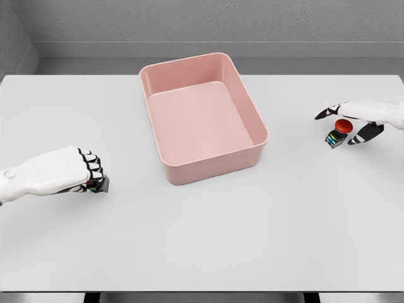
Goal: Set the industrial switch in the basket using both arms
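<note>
Left of the basket (203, 117), your left robot hand (85, 172) is closing on a switch (98, 184); right of it, your right robot hand (353, 123), fingers spread, is straddling the red-capped switch (339, 132). Be closing squarely before lifting.

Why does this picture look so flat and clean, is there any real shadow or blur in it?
Head view: the light is soft and even, with no glare on the white table; the pink basket casts only a faint shadow at its base, and the left robot hand and right robot hand likewise; everything is equally sharp, though the small red-topped switch lacks fine detail.
</note>
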